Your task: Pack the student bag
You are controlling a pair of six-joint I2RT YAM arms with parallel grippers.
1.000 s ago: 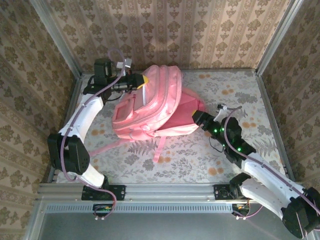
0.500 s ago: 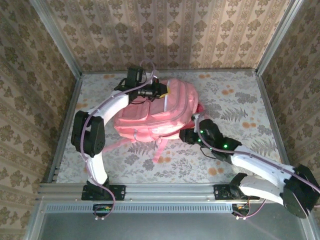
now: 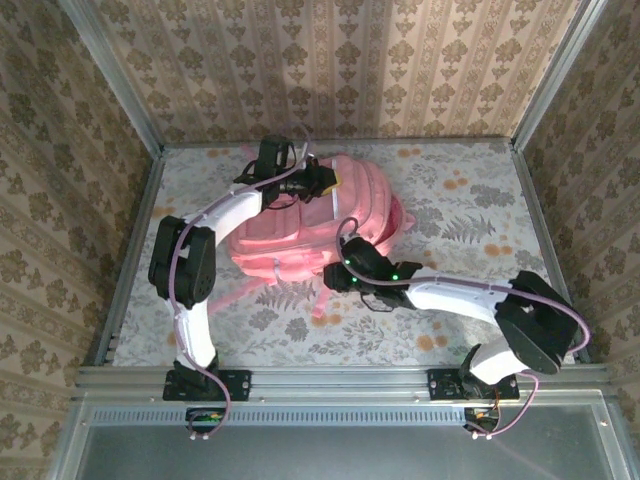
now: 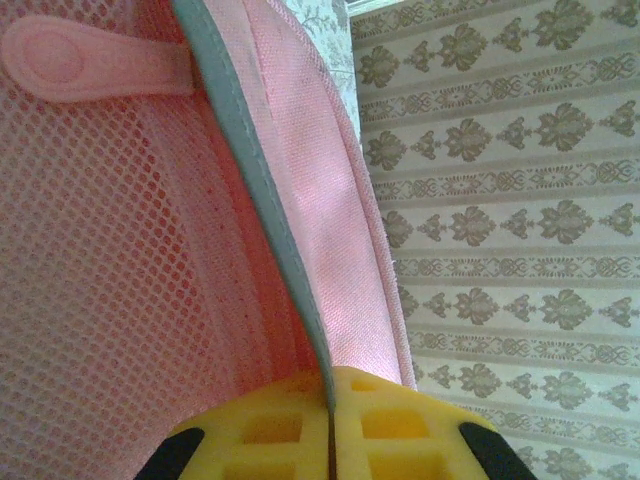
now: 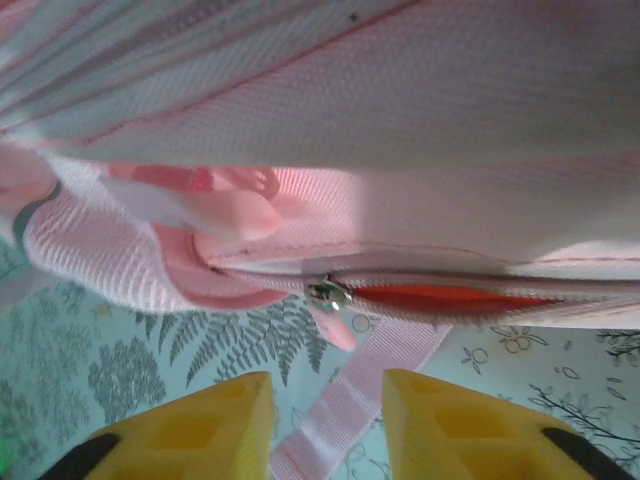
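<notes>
Left wrist shows our left gripper (image 4: 328, 390) pinched shut on the bag (image 4: 310, 180) edge, while our right gripper (image 5: 325, 388) stands parted, gripping nothing, near its zip pull (image 5: 327, 293).

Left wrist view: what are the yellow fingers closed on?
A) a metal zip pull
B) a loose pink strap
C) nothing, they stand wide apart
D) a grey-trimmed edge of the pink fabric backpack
D: the left gripper is shut on the grey-trimmed edge of the large pink fabric backpack, the trim running straight down between its two yellow fingers.
</notes>
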